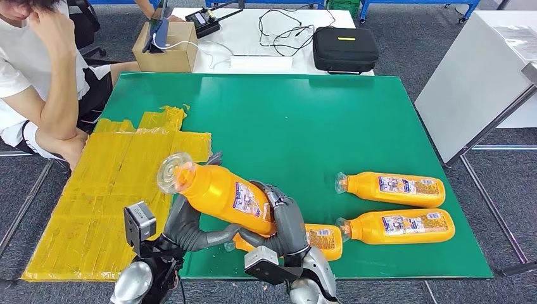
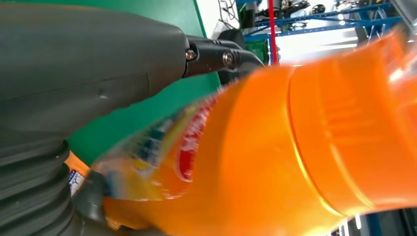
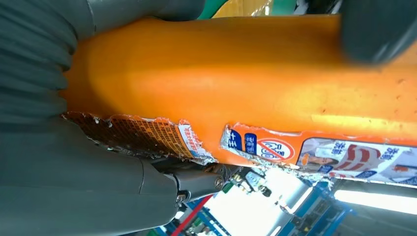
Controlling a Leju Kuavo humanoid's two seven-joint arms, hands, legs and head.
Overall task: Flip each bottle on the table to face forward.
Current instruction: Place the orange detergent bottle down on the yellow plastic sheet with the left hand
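We have the tilted orange plastic bottle with the clear cap (image 1: pixel 218 193) lifted off the green desk (image 1: pixel 297 120), above its near edge, cap end raised toward the yellow taped patch (image 1: pixel 107 190) on the left side. Both hands hold it: our left hand (image 1: pixel 183 225) cups the body from below and behind, and our right hand (image 1: pixel 285 221) wraps its fingers around the base end. The right wrist view shows the torn printed label (image 3: pixel 275 147) pressed close against that hand, so the grip sits partly on the label.

Three more orange bottles lie on their sides near the near-right corner — the upper one (image 1: pixel 392 189) and the lower one (image 1: pixel 396 226) with caps pointing left, and a third (image 1: pixel 323 239) just under our right hand, mostly hidden.

To do this step well, we judge that the held bottle should be rolled about its long axis between the two hands until the label front faces us, keeping the base firmly held — the smooth plastic could slip. We should then lower it onto bare desk clear of the hidden third bottle, so nothing gets knocked. A person (image 1: pixel 38 69) sits at the far-left corner, away from the work.
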